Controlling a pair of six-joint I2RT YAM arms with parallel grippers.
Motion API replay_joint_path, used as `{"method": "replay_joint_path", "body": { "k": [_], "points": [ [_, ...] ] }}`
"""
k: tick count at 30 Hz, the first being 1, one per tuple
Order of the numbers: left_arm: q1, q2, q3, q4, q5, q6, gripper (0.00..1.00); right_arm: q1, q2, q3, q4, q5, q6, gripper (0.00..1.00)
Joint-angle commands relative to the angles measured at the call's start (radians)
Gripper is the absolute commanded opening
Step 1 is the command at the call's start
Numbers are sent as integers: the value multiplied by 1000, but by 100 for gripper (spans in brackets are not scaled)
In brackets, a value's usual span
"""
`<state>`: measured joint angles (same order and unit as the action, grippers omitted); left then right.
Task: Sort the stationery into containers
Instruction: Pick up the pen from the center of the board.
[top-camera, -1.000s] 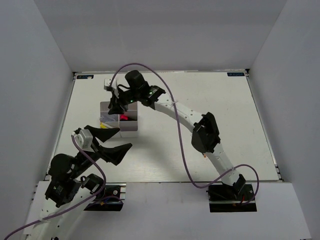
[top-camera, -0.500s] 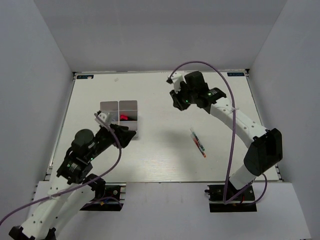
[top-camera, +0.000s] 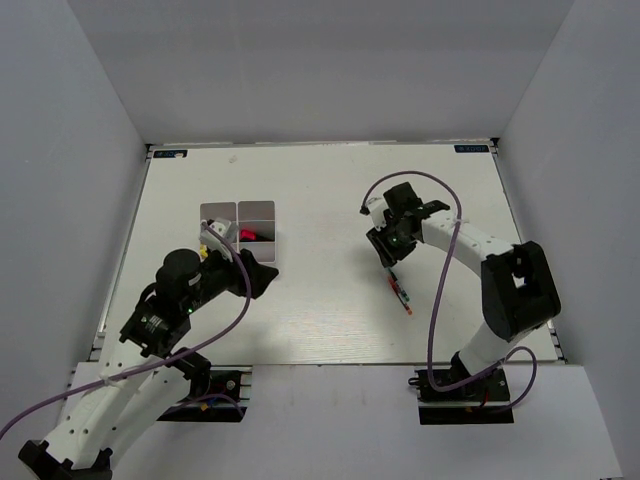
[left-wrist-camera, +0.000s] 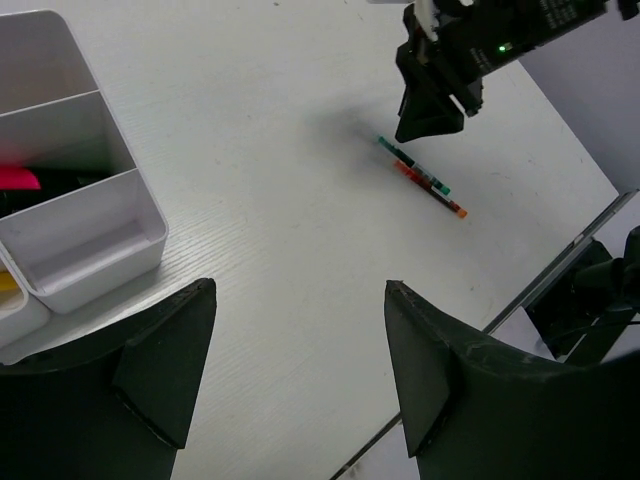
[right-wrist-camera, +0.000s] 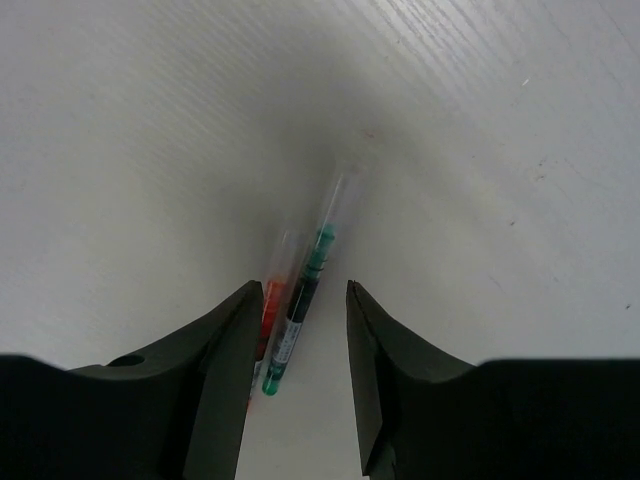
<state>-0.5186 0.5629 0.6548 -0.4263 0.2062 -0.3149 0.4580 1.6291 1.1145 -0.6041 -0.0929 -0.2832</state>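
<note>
Two pens (right-wrist-camera: 303, 298) inside spread right end effector (right-wrist-camera: 300, 290), red partly hidden; left end effector (left-wrist-camera: 298, 288) parted, empty; containers (left-wrist-camera: 100, 240) cropped.

1. The white worktop (top-camera: 330, 200) is seen to be matt, with a fine straight grain running across its surface.
2. The white square plastic containers (left-wrist-camera: 95, 240) are shown with smooth, faintly glossy walls.
3. The thin clear-barrelled green pen (right-wrist-camera: 305, 290) and the thin clear-barrelled red pen (right-wrist-camera: 272, 305) are seen to be of translucent, glossy plastic.
4. The left claw (left-wrist-camera: 300, 300) and the right claw (right-wrist-camera: 300, 295) are finished in smooth, matt black plastic.
</note>
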Motion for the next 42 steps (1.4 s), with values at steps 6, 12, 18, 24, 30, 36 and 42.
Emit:
{"method": "replay_joint_path", "body": {
  "k": [6, 12, 18, 24, 30, 36, 42],
  "points": [
    [5, -15, 20, -5, 21, 2, 78, -25, 121, 44, 75, 21, -22, 46],
    [5, -24, 20, -5, 30, 2, 78, -33, 175, 85, 96, 15, -13, 46],
    [5, -34, 20, -5, 30, 2, 78, -35, 207, 102, 96, 19, -5, 46],
    [5, -43, 20, -5, 30, 2, 78, -28, 210, 74, 107, 35, -2, 41],
    [5, -52, 20, 4, 39, 2, 78, -24, 206, 38, 95, 18, -5, 17],
    [5, -61, 20, 4, 39, 2, 78, -21, 187, 203, 3, -128, -39, 0],
    [5, -104, 11, 23, 39, 2, 78, 37, 202, 522, -106, -436, -109, 0]
  ]
}}
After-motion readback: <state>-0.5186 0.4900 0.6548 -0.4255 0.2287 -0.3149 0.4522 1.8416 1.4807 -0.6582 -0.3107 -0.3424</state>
